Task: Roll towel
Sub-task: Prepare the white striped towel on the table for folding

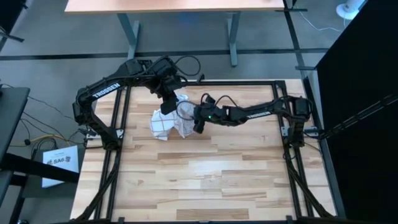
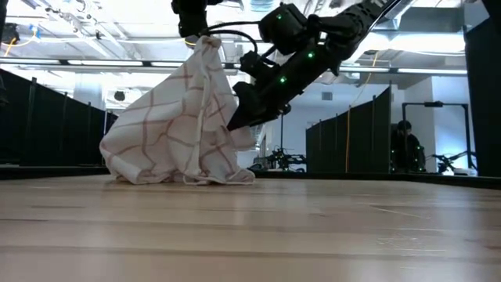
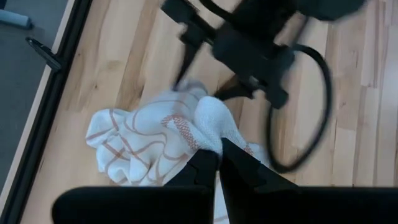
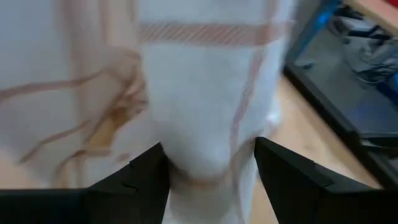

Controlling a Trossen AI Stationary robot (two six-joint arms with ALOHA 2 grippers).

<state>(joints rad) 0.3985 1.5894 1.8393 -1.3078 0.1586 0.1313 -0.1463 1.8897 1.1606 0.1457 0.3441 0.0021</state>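
Observation:
The towel (image 2: 172,133), white with reddish-brown grid lines, is bunched into a tent shape at the table's far middle. Its top is drawn up and its lower folds (image 2: 184,174) rest on the wood. My left gripper (image 2: 197,35) is above it, shut on the peak. My right gripper (image 2: 233,124) comes in from the table's right, slanting down at the towel's right side. In the right wrist view it (image 4: 211,171) is open, with a hanging fold (image 4: 208,112) of the towel between its fingers. My left gripper pinches the towel's bunched top (image 3: 211,134) between its two fingers from above, several layers gathered together. The towel hangs below the fingers, spreading out, with its bottom folds on the table. My right gripper's open fingers (image 4: 146,177) stand on either side of a fold; whether they touch it I cannot tell.
A black metal frame (image 1: 249,81) runs around the wooden table top (image 1: 205,180), with both arm bases on its left and right sides. The near half of the table is bare wood. A person (image 2: 403,145) stands far off in the room behind.

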